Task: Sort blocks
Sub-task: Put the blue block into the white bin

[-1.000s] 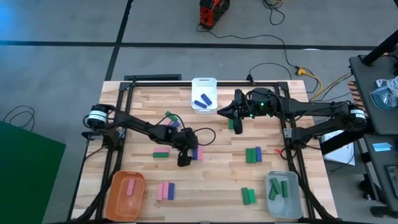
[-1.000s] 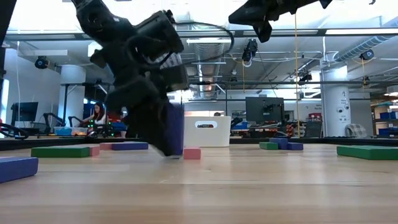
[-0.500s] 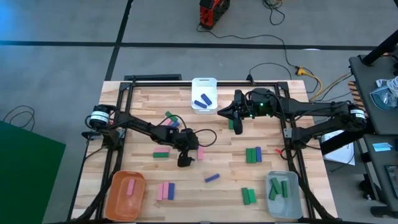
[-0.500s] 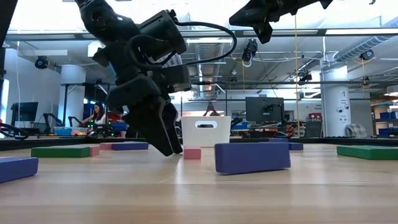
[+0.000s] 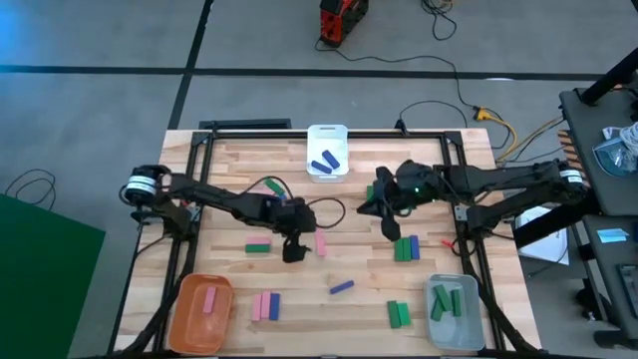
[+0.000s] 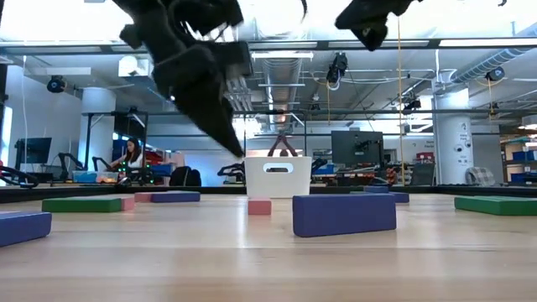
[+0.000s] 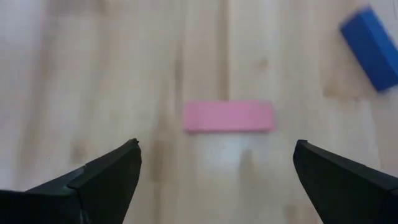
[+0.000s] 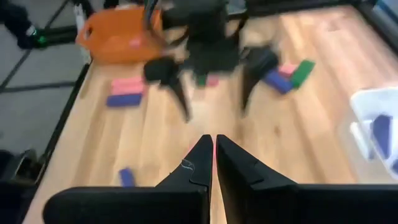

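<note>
high view: left hand [image 5: 293, 246] sits mid-counter, fingers spread, holding nothing. pink block [image 5: 320, 244] lies just beside it on the side toward the right arm, long axis running near-to-far across the counter [image 5: 439, 189]. loose blue block [image 5: 341, 287] lies further toward the front, tilted. right hand [image 5: 387, 221] is over the right-centre of the counter near a pair of green blocks [image 5: 406, 247]; from here i can't tell whether it grips anything. orange bin [image 5: 202, 309] at front left has one pink block in it, white bin [image 5: 327, 153] at the back holds blue, grey bin [image 5: 451, 312] at front right holds green. low view: left hand is lifted clear of the surface; the blue block lies flat in the foreground, the pink one seen end-on behind it. left wrist view: the pink block sits centred between the two spread fingers [image 7: 106, 177], its long axis crossing the gap from finger to finger, so i'd expect a wrist turn before closing. left arm is clearly the nearer one. right wrist view: right hand's fingers pressed together, nothing between them.
</note>
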